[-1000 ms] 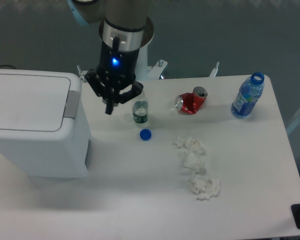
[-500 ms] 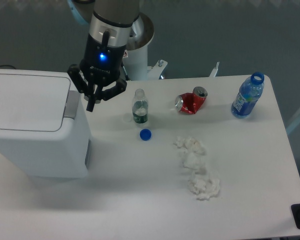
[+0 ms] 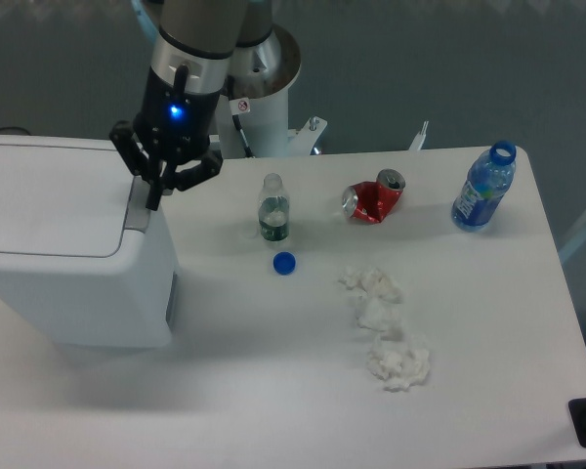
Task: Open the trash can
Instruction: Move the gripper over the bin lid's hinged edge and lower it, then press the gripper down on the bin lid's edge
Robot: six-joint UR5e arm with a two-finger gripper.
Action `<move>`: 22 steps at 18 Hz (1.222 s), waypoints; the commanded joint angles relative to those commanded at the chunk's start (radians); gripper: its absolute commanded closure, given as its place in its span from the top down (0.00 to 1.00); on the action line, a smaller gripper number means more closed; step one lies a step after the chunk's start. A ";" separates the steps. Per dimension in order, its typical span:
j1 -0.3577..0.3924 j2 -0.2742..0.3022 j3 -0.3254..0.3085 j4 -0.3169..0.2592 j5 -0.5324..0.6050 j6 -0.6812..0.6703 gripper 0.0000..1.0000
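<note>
Camera — claw above trash can rim

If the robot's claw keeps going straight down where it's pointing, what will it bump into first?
Most likely the grey push-bar on the trash can. The gripper points down right over it, though its height above the bar is hard to judge.

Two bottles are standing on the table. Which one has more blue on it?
The bottle at the far right edge: blue label and blue neck ring. The small clear bottle mid-table has a dark green label, with a loose blue cap lying beside it.
</note>
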 joint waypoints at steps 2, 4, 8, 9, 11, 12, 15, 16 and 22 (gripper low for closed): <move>0.000 0.000 0.002 0.002 0.000 0.000 0.02; -0.002 -0.002 0.002 0.003 0.000 -0.002 0.02; -0.002 -0.012 0.006 0.005 -0.003 -0.002 0.02; -0.002 -0.015 0.009 0.005 -0.005 -0.005 0.02; -0.006 -0.017 0.014 0.006 -0.005 -0.017 0.02; -0.006 -0.018 0.014 0.006 -0.005 -0.017 0.02; -0.006 -0.018 0.014 0.012 -0.005 -0.017 0.02; -0.006 -0.018 0.014 0.012 -0.006 -0.017 0.02; -0.006 -0.026 0.014 0.012 -0.005 -0.017 0.01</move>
